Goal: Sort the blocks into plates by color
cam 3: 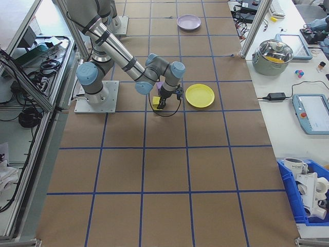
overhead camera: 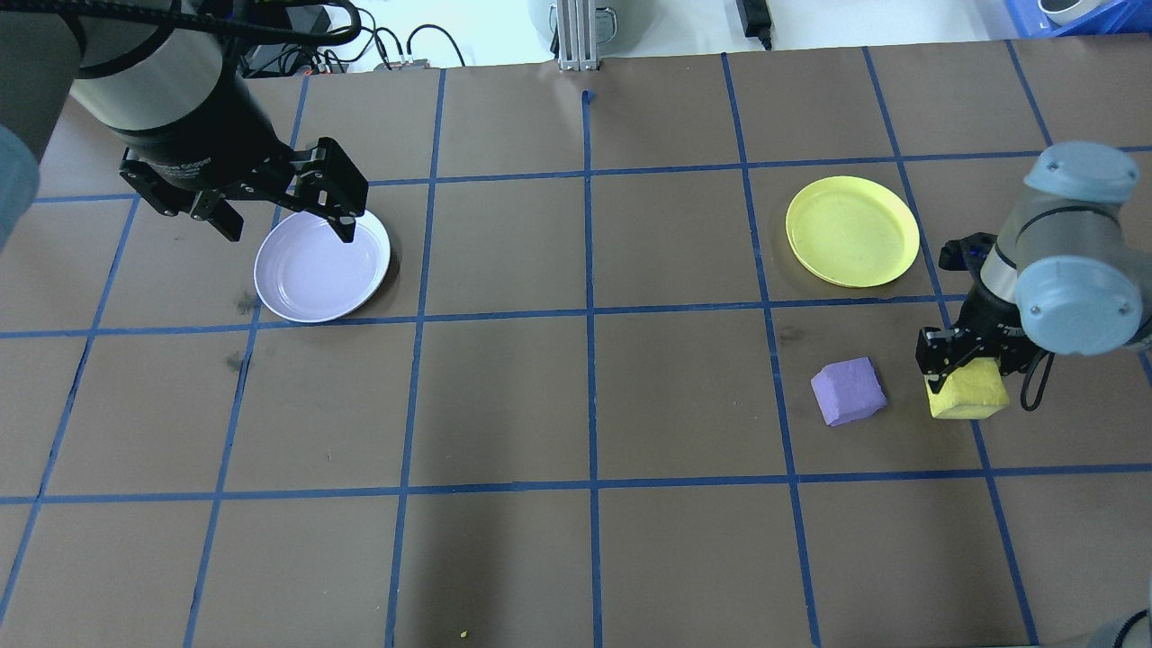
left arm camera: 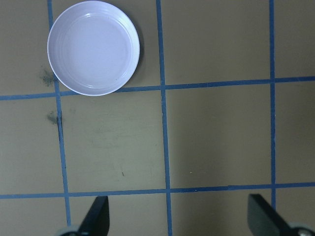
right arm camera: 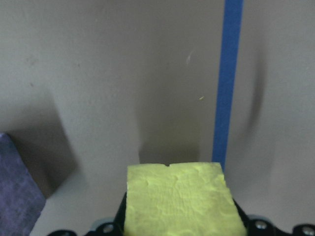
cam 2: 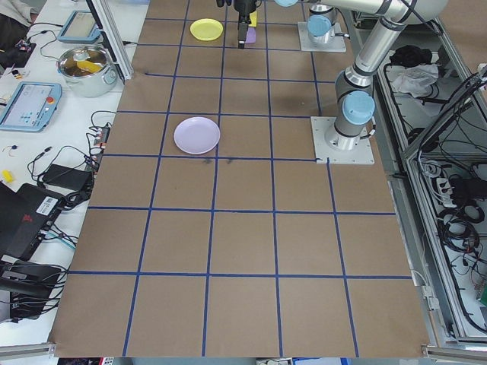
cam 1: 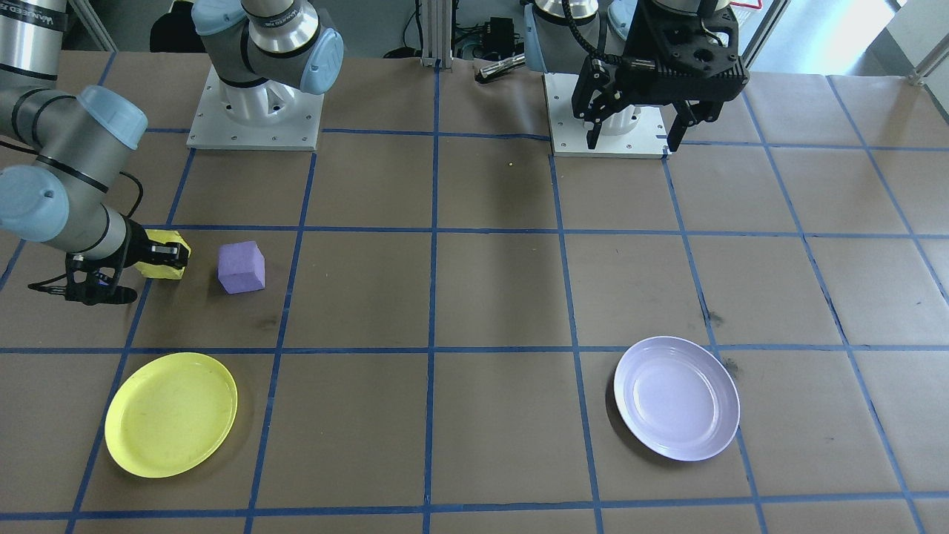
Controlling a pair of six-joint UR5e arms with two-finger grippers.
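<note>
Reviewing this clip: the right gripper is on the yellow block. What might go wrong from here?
1. The right gripper grips the yellow block near its top edge; the soft, rough foam might slip or twist out during the carry.
2. The purple block sits close beside it, so a low sideways swing may knock it.
3. The yellow plate is shallow; a high release could bounce the block off.
</note>
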